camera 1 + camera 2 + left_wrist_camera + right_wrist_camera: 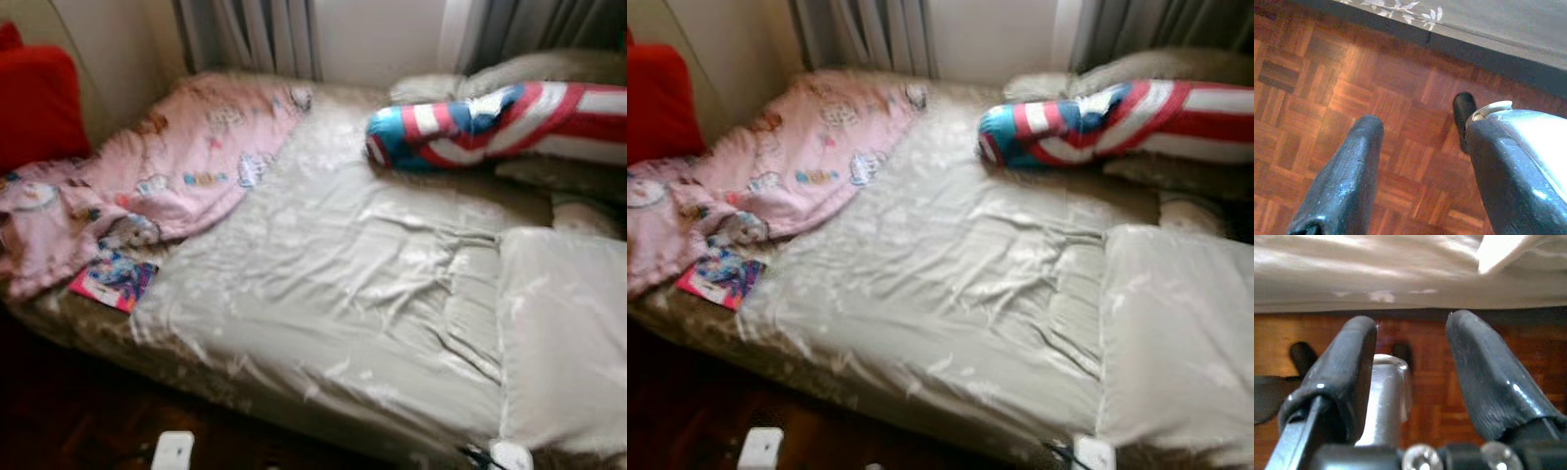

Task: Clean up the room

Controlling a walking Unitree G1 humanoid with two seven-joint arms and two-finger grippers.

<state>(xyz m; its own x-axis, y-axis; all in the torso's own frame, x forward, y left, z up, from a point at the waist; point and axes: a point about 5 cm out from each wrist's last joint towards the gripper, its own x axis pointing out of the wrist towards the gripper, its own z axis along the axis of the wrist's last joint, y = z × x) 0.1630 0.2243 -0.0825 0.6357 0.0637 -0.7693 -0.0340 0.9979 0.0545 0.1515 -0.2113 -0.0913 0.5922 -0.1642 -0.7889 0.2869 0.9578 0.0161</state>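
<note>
A bed with a crumpled grey sheet (343, 264) lies before me. A pink patterned blanket (167, 166) is bunched over its left side. Beside the blanket's lower edge lies a colourful picture book (113, 277). A bolster pillow with red and white stripes and blue star patches (490, 122) rests at the back right. A pale pillow (563, 333) lies at the front right. My left gripper (1422, 129) hangs open over the parquet floor (1327, 73) with nothing between its fingers. My right gripper (1413, 323) is open too, low beside the bed's front edge (1400, 293).
A red cushion (39, 98) stands against the wall at the far left. Grey curtains (255, 34) hang behind the bed. A beige cushion (578, 64) lies behind the striped bolster. Dark wooden floor (69, 411) runs along the front of the bed.
</note>
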